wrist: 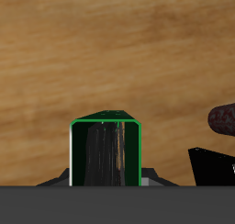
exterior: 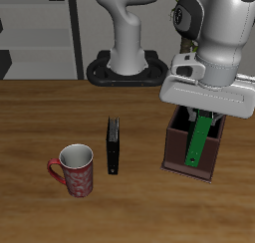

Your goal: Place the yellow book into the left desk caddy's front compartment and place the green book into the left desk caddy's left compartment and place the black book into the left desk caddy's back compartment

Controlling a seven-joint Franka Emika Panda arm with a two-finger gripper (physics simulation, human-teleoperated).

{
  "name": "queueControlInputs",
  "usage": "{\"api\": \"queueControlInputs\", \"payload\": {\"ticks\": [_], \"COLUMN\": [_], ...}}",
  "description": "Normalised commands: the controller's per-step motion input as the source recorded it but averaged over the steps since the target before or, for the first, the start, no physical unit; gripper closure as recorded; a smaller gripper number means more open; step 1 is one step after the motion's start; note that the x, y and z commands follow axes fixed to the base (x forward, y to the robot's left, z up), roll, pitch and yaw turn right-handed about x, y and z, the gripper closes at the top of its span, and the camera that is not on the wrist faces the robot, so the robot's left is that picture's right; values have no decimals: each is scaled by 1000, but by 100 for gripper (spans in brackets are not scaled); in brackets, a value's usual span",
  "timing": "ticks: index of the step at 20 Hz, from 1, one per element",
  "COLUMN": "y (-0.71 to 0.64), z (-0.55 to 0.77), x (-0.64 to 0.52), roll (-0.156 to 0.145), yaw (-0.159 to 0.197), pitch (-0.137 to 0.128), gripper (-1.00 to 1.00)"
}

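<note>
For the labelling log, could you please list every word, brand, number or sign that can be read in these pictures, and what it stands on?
None can be read.
green book: no marks made out on its cover; nothing legible.
black book: cover shows no readable text.
mug: a red patterned wall, too blurred to tell if it bears any lettering.
left desk caddy: plain walls, no label.
Robot arm: no brand mark visible.
</note>
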Motion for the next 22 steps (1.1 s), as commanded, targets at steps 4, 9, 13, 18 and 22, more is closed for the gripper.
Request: {"api": "queueControlInputs", "payload": {"ticks": [4,9,13,18,22], "y": [-167,-104,-36,234,178], "z": [707,743,354,-33,18], "x": [-412,-499,-417,-569,-512], "roll": [-35,-20,-9,32,-40], "yaw": [5,19,-16,-62,-49], "pitch": [-75,-109,-56,-27,-25], "gripper": [100,100,100,100,100]}}
